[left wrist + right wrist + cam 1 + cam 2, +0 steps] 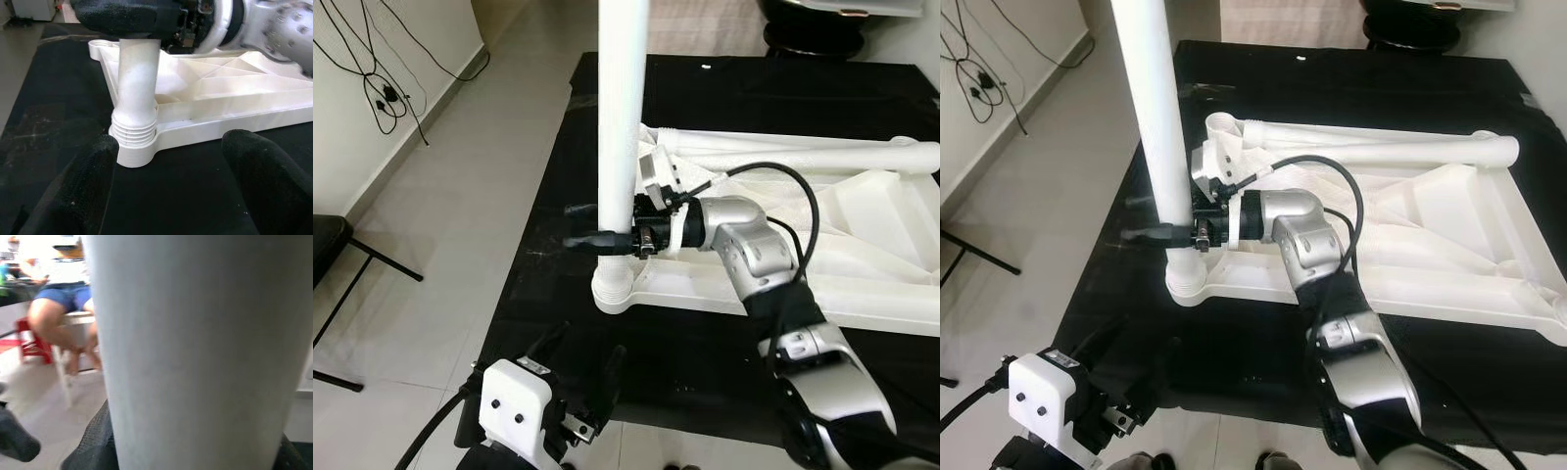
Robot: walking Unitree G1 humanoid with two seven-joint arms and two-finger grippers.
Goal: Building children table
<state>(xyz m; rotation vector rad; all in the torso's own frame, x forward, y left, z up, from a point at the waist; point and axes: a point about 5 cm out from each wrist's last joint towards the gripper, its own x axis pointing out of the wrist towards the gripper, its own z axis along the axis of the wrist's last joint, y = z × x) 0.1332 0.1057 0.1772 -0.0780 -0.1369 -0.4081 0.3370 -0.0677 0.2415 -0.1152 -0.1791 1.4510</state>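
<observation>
The white children's table top (862, 294) lies upside down on a black mat (538, 294). A white table leg (622, 117) stands upright in the near-left corner socket (612, 289). My right gripper (576, 225) is shut on this leg just above the socket, its fingers wrapped round the tube. In the right wrist view the leg (195, 352) is pressed close to the camera. My left gripper (582, 352) hovers open near the mat's front edge. In the left wrist view its fingers (83, 186) point at the socket (134, 147), a short way from it.
Two more white legs (803, 152) lie across the far side of the table top. Cables (382, 88) hang down the wall at left, beyond a black seat (328, 245). A person (63, 308) sits in the background near a red stool (29, 340).
</observation>
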